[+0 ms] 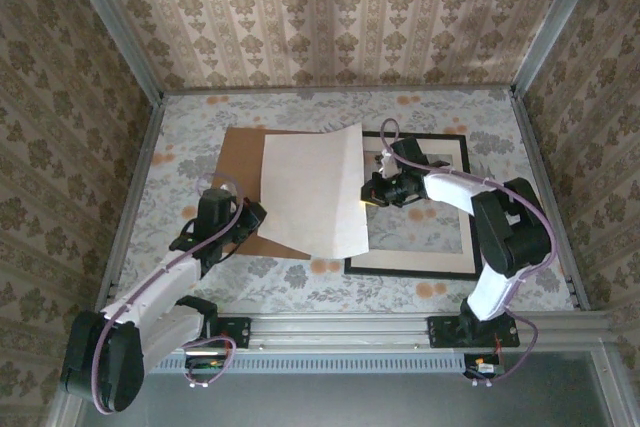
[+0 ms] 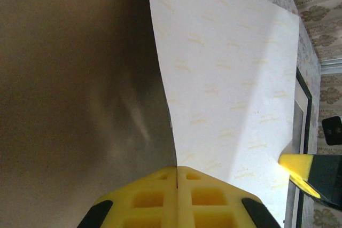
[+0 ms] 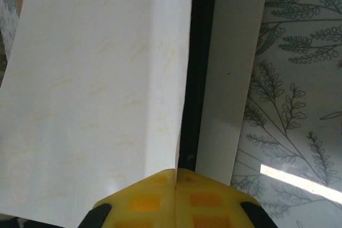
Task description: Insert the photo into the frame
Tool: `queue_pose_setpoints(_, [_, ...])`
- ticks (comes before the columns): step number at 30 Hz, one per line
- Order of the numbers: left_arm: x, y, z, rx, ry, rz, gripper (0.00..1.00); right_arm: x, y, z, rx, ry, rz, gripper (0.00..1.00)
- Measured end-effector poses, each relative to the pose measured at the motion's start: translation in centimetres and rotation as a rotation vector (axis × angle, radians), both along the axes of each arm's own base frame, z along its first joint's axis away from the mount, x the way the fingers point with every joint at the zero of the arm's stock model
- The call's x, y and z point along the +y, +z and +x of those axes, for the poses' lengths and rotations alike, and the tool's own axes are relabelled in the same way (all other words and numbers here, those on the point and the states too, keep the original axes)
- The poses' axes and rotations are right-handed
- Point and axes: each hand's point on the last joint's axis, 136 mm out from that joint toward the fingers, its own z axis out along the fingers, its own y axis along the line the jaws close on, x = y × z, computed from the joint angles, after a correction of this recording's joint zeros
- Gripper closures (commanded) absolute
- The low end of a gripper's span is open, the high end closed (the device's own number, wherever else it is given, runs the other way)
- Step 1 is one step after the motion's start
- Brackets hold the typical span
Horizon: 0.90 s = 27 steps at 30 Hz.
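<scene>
Photo (image 1: 312,192) cream reverse up, bowed, left pincer (image 2: 176,172) and right pincer (image 3: 176,174) each pinching an edge

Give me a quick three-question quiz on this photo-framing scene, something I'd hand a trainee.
1. True or false: the photo lies flat inside the frame.
2. Which side of the photo faces up? A: the printed image. B: the plain cream reverse.
3. Fill in: the left gripper and the right gripper are each shut on an edge of the ____.

Key: 1 false, it is held up and bowed; 2 B; 3 photo.
</scene>
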Motion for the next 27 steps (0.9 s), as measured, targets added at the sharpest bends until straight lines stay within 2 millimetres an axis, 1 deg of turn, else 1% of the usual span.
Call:
queue_pose_setpoints(2, [-0.1, 0.0, 0.0, -0.001, -0.003, -0.003, 1.00, -0.3, 0.5, -0.1, -0.013, -0.001, -0.012, 1.00])
queue_pose_setpoints(3, [-0.1, 0.1, 0.0, -0.002, -0.006, -0.004, 0.94, -0.5, 0.9, -0.2, -0.020, -0.002, -0.019, 1.00])
queue_pose_setpoints(5, [-0.2, 0.1, -0.1, -0.007, -0.017, -0.002, 0.64, -1.1, 1.5, -0.4, -0.030, -0.006, -0.039, 1.00])
queue_pose_setpoints(6, [-0.3, 0.1, -0.1, -0.011, -0.023, 0.000, 0.53, -1.4, 1.8, -0.6, -0.036, -0.006, -0.046, 1.00])
queue_pose_setpoints(8, [-0.3, 0.2, -0.1, -0.018, -0.033, 0.006, 0.40, -2.5, 2.6, -1.1, -0.039, -0.018, -0.067, 1.00])
queue_pose_setpoints(10, [-0.3, 0.1, -0.1, -0.024, -0.047, 0.018, 0.33, -4.1, 3.4, -1.4, -0.045, -0.039, -0.092, 1.00])
queue_pose_setpoints(12, [-0.3, 0.0, -0.3, -0.026, -0.063, 0.040, 0.29, -6.1, 4.1, -1.8, -0.049, -0.068, -0.129, 1.00])
queue_pose_setpoints(13, [-0.2, -0.1, -0.3, -0.027, -0.069, 0.055, 0.28, -7.3, 4.3, -2.0, -0.046, -0.085, -0.154, 1.00])
queue_pose_setpoints(15, [-0.1, 0.0, -0.3, -0.036, -0.080, 0.082, 0.28, -9.5, 4.4, -2.5, -0.031, -0.118, -0.201, 1.00])
queue_pose_setpoints(17, [0.0, 0.5, 0.0, -0.053, -0.093, 0.106, 0.28, -12.0, 4.5, -3.1, -0.012, -0.161, -0.256, 1.00])
queue_pose_setpoints(21, [0.0, 1.3, 0.6, -0.086, -0.115, 0.148, 0.28, -16.0, 4.5, -4.4, 0.023, -0.216, -0.379, 1.00])
queue_pose_setpoints(23, [-0.2, 1.6, 1.0, -0.096, -0.131, 0.168, 0.28, -17.5, 4.9, -4.7, 0.032, -0.221, -0.453, 1.00])
queue_pose_setpoints(27, [-0.4, 2.4, 1.8, -0.125, -0.160, 0.201, 0.28, -19.3, 5.7, -4.3, 0.032, -0.213, -0.566, 1.00])
